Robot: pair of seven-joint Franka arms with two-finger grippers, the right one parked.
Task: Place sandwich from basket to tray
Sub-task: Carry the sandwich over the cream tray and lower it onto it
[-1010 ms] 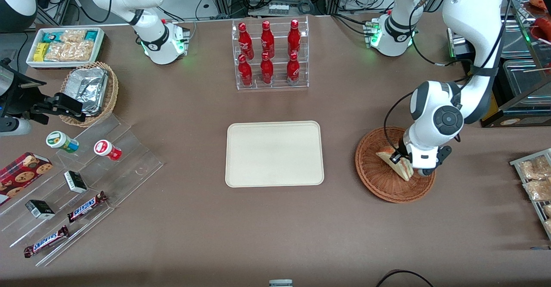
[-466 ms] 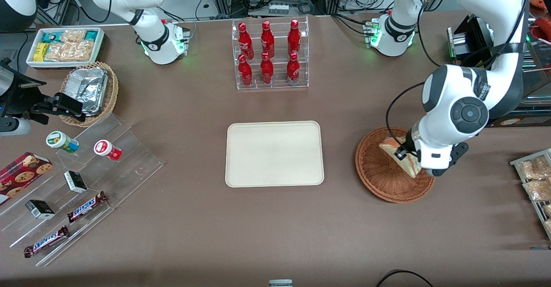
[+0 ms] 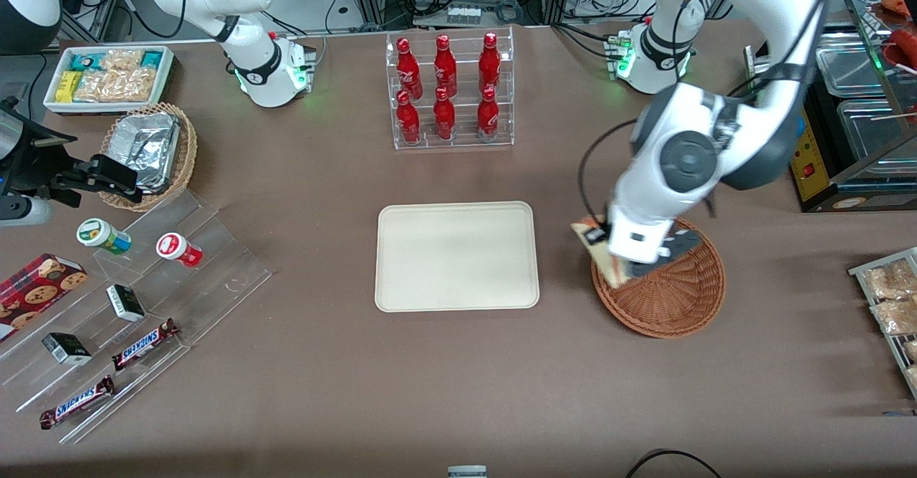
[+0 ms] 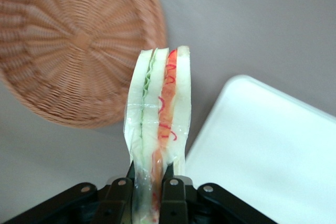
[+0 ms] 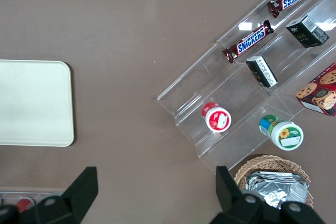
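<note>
The sandwich [image 4: 158, 124] was clamped between the fingers of your end effector [image 4: 149, 184], lifted above the rim of the basket [image 3: 673, 306] on the side facing the tray [image 3: 456, 256]. Its long axis pointed away from the fingers, with the cut edge up. The tray lay sideways toward the parked arm's end, near but apart from the basket. Its whole face looked free, and only bare surface [image 3: 566, 263] lay between them.
</note>
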